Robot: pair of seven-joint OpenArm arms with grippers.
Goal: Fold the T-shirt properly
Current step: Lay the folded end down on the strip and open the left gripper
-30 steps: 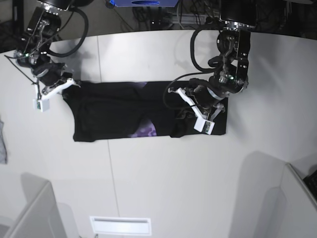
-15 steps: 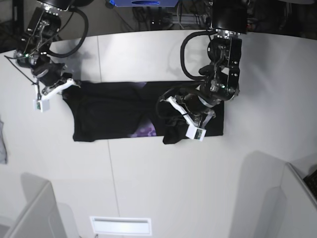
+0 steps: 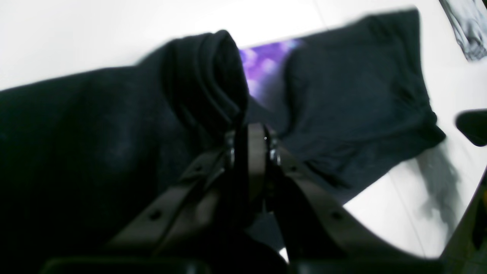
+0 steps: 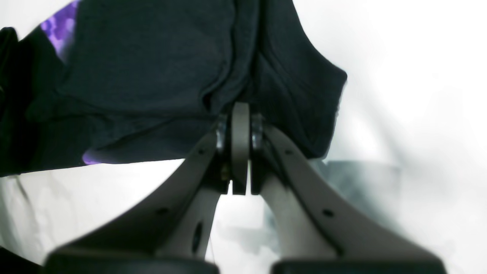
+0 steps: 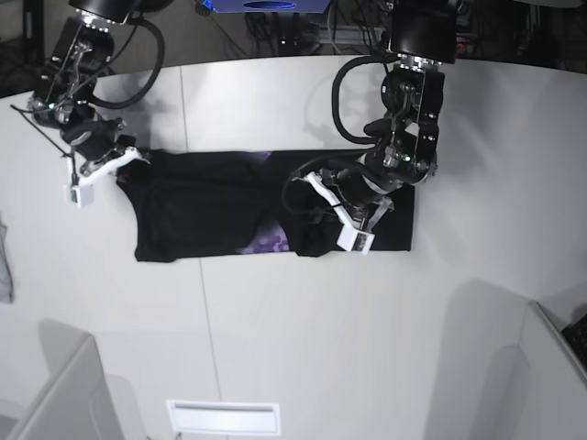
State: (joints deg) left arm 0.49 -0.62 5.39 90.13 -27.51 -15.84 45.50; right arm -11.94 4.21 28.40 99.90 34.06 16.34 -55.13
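Note:
The black T-shirt lies stretched across the white table, with a bit of purple print showing near its front edge. My left gripper is shut on a bunched fold of the shirt's right part, held over the cloth. The left wrist view shows that fold rising from the left gripper, with purple print behind it. My right gripper is shut on the shirt's left end. In the right wrist view the right gripper pinches the T-shirt at its edge.
A small grey cloth scrap lies at the table's left edge and shows as a grey scrap in the left wrist view. A white slotted plate sits at the front. Grey panels stand at the front corners.
My left gripper has moved the shirt's bunched fold a little toward the middle and slightly down. The right arm has hardly moved.

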